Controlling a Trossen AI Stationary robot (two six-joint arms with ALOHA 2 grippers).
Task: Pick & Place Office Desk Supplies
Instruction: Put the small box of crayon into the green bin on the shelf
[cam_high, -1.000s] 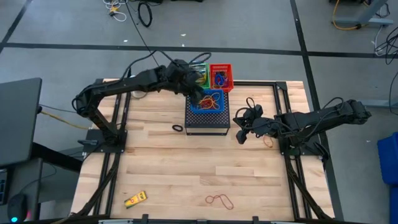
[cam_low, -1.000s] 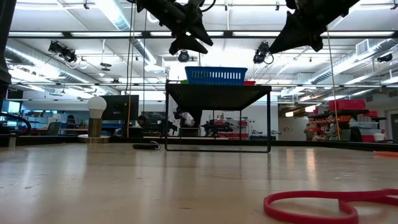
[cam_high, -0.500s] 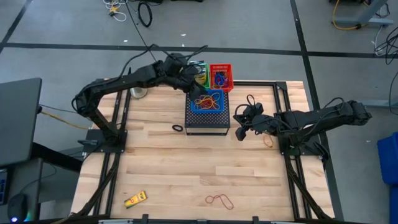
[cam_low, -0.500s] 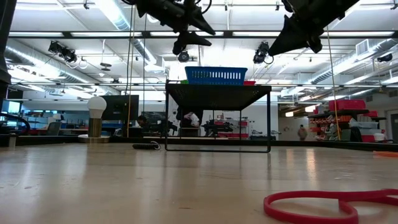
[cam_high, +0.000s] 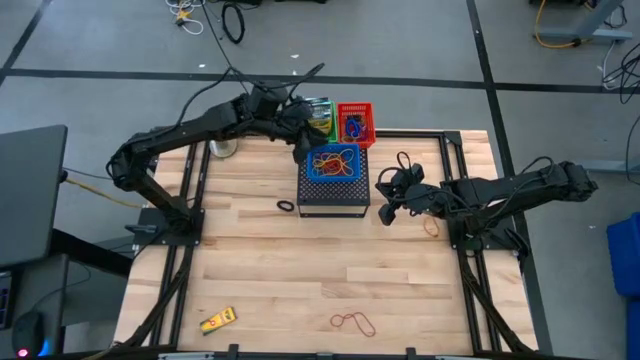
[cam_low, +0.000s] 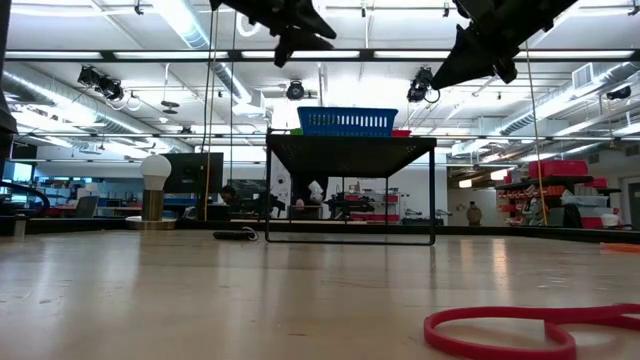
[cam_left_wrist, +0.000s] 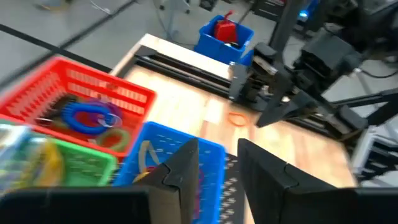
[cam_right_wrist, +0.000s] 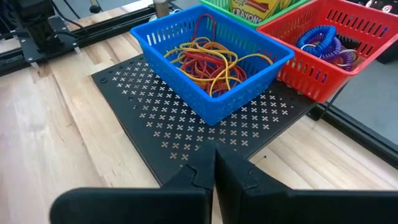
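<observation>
Backing off the blue basket (cam_high: 333, 163), left tool (cam_high: 297, 122) hangs empty, fingers apart, above the wooden table (cam_high: 300, 270).

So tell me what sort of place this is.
Probably a robotics lab or workshop: an open hall with exposed ceiling ducts, shelving and workbenches behind the table, and loose cables on the concrete floor.

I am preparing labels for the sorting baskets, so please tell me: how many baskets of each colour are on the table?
Blue basket: 1
Red basket: 1
Green basket: 1
Total: 3
</observation>
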